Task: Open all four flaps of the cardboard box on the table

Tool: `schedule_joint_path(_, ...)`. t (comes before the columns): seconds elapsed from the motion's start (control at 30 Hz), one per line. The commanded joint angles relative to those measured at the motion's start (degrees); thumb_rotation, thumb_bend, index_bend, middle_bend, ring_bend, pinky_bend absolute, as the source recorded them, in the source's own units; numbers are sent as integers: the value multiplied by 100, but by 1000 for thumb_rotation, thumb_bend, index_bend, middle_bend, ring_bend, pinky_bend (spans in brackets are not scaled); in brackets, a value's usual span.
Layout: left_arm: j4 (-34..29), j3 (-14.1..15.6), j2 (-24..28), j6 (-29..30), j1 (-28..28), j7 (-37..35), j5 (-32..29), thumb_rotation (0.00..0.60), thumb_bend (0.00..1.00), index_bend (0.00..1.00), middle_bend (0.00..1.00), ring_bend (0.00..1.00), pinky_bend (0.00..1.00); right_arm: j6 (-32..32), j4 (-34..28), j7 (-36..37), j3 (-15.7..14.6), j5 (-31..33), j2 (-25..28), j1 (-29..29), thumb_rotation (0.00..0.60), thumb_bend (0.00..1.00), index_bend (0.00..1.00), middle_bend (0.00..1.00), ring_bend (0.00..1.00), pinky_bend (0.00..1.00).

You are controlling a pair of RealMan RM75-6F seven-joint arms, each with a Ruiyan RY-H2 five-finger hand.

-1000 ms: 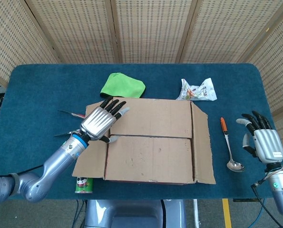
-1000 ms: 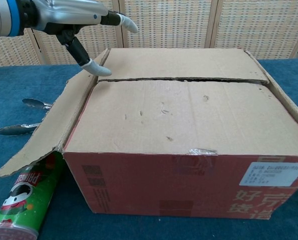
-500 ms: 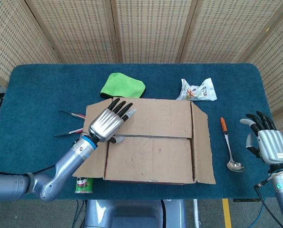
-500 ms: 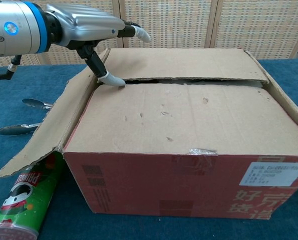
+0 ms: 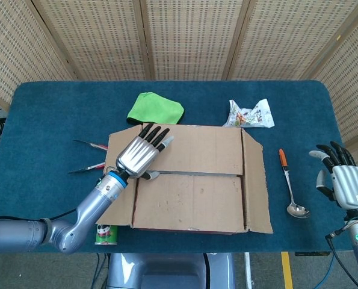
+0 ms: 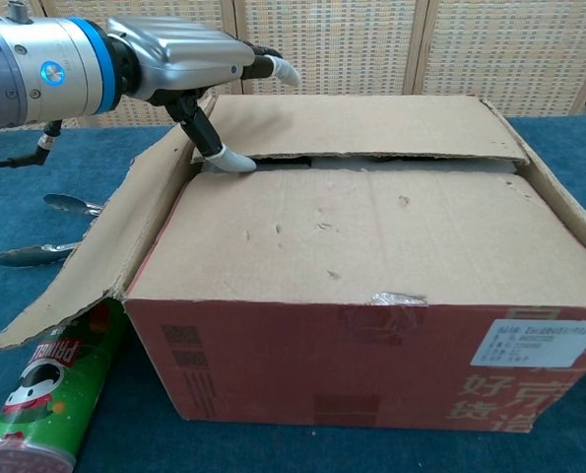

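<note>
Change: my left hand has advanced, thumb tip now wedged in the seam; near flap pressed down slightly. Fingers spread, holding nothing. Cardboard box lies beneath it. Right hand idle, open.

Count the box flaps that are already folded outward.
2. The left side flap hangs out toward the Pringles can; the right side flap splays toward the spoon. The two top flaps lie nearly closed.
</note>
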Motion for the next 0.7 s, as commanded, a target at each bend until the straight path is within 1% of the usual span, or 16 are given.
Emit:
schedule_joint_path(0.03, 68, -21, -61, 44, -12, 25, -19, 402, 251, 0, 0, 0, 0, 26, -7, 36, -7, 0, 27, -32, 600, 827, 244, 171, 0, 86)
schedule_joint_path(0.13, 109, -42, -109, 89, -19, 53, -67, 406, 254, 0, 0, 0, 0, 64, -1, 53, -2, 23, 62, -74, 600, 827, 244, 171, 0, 86)
schedule_joint_path(0.27, 173, -82, -191, 242, 34, -22, 52, 450, 264, 0, 0, 0, 0, 101, -7, 76, 3, 30, 90, -111, 600, 827, 244, 171, 0, 86)
schedule_joint_path(0.37, 168, -128, -202, 337, 82, -99, 126, 455, 266, 0, 0, 0, 0, 112, -24, 78, -4, 3, 102, -121, 600, 827, 244, 171, 0, 86)
schedule_joint_path(0.53, 44, -240, -62, 463, 198, -349, 338, 455, 265, 0, 0, 0, 0, 102, -36, 67, 8, -8, 93, -108, 600, 827, 244, 171, 0, 86)
schedule_joint_path(0.7, -62, -431, 225, 565, 310, -646, 548, 455, 261, 0, 0, 0, 0, 78, -61, 36, 11, -28, 88, -88, 600, 827, 244, 171, 0, 86)
